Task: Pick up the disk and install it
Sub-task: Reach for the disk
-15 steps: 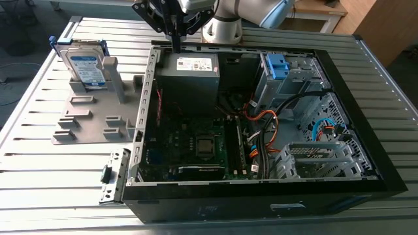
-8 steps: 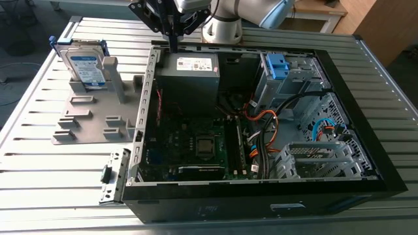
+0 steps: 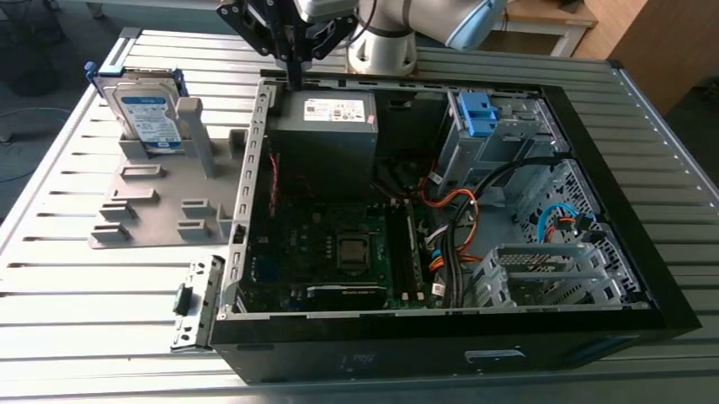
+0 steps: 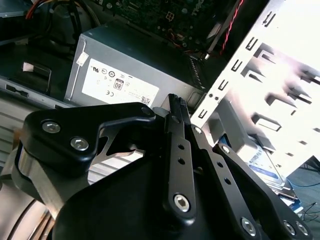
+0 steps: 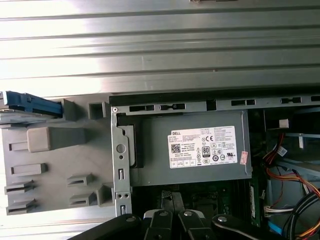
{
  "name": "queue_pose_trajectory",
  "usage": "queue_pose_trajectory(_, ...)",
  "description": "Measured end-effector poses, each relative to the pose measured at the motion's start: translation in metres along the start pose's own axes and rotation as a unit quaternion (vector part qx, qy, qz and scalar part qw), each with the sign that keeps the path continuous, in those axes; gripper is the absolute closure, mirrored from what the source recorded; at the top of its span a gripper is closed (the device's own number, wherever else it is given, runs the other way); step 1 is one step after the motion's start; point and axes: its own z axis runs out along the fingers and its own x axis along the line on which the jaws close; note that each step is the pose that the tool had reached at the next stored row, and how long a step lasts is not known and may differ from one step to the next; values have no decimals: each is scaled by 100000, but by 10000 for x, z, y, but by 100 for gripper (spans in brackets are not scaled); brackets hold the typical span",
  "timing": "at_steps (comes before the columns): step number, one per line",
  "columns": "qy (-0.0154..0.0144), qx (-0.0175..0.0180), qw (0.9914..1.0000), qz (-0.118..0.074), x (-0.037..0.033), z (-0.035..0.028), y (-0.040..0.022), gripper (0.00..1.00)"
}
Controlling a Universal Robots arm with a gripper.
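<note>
- Work looks to be at its first step: getting to the disk. Nothing has lifted it yet.
- Disk stands on its edge in a grey holder on the metal table, outside the computer case. In the exterior view it sits at about ten o'clock from the middle of the case.
- Gripper hangs over the far edge of the case, at about half past ten from the middle of the case, just above the grey power box. The disk is at about eight o'clock from it, and the two are apart.
- In the second wrist view the two fingers are pressed close together into a thin tip, with nothing between them.
- Long side of the disk runs up and down, tipped a little. Its label face looks toward six o'clock in the exterior view, and its thin top edge with the blue frame points up.
- My guess is that the next move needs the fingers to spread apart and come over the top edge of the disk, lined up with its thin sides.
- Silver cage at about four o'clock inside the case looks like where the disk belongs.
</note>
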Motion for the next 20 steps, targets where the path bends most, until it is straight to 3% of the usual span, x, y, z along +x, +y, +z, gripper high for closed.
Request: queue_pose_trajectory(20,4,5,100000,2,72,-2,-5,89)
